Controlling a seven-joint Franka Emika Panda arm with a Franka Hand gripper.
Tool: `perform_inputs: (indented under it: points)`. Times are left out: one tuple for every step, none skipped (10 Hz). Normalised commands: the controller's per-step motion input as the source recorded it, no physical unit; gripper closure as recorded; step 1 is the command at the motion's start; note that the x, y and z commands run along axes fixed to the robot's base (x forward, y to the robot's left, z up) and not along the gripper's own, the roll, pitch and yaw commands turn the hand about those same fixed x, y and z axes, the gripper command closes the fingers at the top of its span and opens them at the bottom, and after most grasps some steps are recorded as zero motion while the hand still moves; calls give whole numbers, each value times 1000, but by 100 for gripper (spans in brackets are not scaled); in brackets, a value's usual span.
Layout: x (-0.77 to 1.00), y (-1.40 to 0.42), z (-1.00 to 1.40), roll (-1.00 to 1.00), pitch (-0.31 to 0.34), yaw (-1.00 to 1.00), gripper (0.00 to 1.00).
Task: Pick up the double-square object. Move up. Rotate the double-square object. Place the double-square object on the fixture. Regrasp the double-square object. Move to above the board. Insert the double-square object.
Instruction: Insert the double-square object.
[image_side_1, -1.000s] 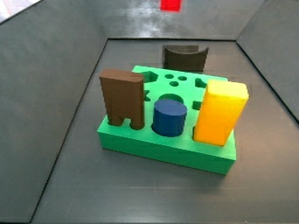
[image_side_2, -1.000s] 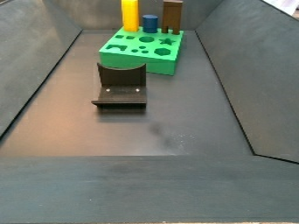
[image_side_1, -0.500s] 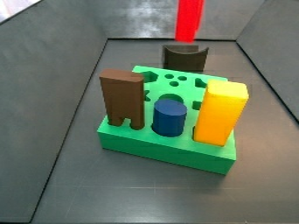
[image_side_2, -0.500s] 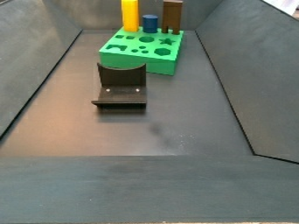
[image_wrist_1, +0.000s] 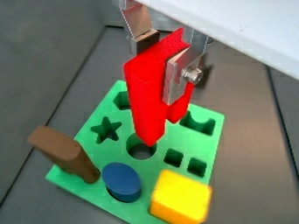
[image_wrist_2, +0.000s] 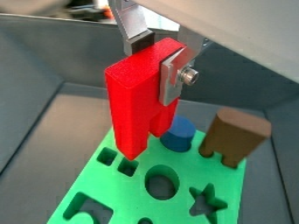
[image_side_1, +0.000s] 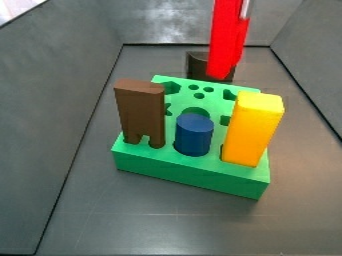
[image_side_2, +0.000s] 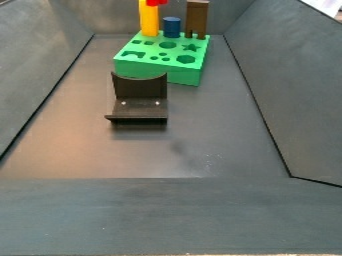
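red piece over the board, insertion left

the claw (image_wrist_1: 167, 70) grips the red piece (image_wrist_1: 152, 92) upright above the board (image_wrist_1: 117, 112); its tip is not yet seated.

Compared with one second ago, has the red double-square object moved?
Yes. In a side view the double-square object, held in the gripper, has come down: its lower end now overlaps the fixture behind the board.

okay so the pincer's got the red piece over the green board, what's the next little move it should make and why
Probably keep lowering slowly while lining the piece up with its hole. In both wrist views the pincer is shut on the double-square object, which hangs upright with its lower end above the board, not yet in any hole. The side view shows it still above the other blocks. Which hole matches, I cannot tell.
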Motion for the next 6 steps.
perform_inputs:
  points:
    - [0,0,-294,0,0,-1000,100]
    - [0,0,-297,0,0,-1000,100]
    - [0,0,-303,0,0,-1000,100]
    - [0,0,-309,0,0,-1000,100]
    - [0,0,-306,0,0,-1000,100]
    - [0,0,-303,0,0,-1000,100]
